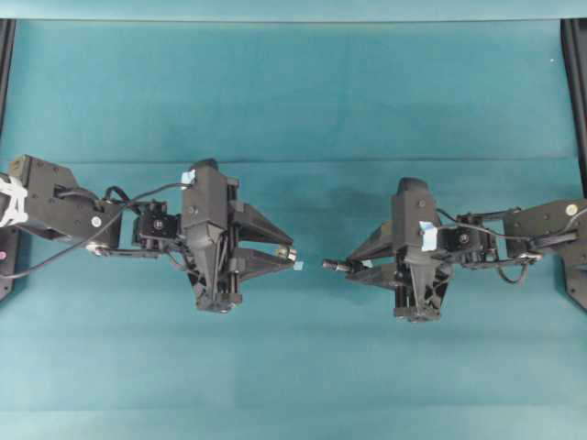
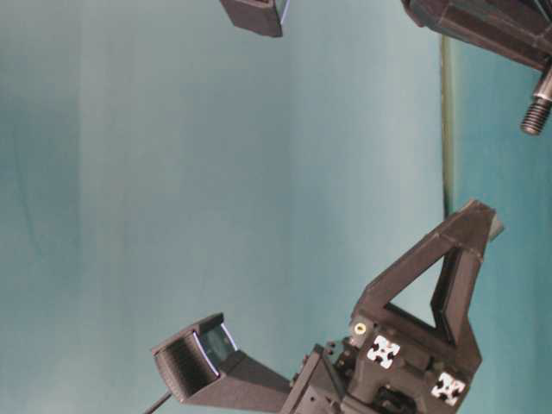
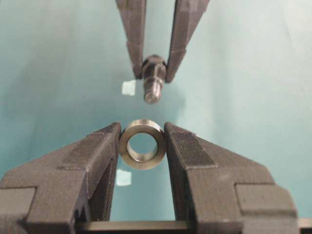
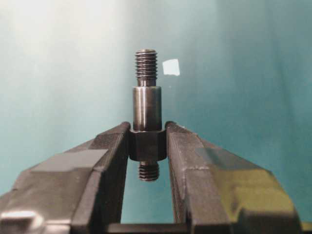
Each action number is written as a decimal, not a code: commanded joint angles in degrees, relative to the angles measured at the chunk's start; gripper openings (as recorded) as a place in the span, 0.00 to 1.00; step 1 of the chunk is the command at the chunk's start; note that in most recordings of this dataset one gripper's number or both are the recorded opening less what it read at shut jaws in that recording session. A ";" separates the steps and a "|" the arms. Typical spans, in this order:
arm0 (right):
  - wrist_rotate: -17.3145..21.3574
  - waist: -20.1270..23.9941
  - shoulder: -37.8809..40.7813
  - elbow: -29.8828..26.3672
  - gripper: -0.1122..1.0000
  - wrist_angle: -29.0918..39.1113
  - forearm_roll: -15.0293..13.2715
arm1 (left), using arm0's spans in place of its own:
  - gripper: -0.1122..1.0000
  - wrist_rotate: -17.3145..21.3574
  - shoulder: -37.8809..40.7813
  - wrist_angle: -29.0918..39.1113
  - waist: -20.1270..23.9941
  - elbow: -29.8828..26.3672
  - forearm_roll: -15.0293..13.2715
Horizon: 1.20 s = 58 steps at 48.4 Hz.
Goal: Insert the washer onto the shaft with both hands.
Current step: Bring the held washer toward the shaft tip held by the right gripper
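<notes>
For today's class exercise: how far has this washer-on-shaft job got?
Done: the left hand grips the washer and the right hand grips the shaft. In hand: lining them up, a gap still between them. Left: sliding the washer over the threaded tip.

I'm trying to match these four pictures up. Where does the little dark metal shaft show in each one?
Overhead: the shaft is just right of centre, poking leftward from the right end effector.
Table-level: only its threaded tip shows, at the upper right edge.
Left wrist: upper middle, pointing at the camera.
Right wrist: centre, upright, clamped.
Shared landmark: the teal table.
</notes>
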 commanded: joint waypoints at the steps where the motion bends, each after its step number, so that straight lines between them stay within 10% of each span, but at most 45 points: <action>1: 0.62 0.18 -0.09 -0.88 0.10 -1.32 0.18 | 0.41 -0.09 -0.09 -0.62 -0.26 -1.23 0.09; 58: 0.62 0.18 0.88 -1.41 0.10 -5.19 0.18 | 0.41 -0.18 4.92 -0.62 -0.70 -5.54 0.18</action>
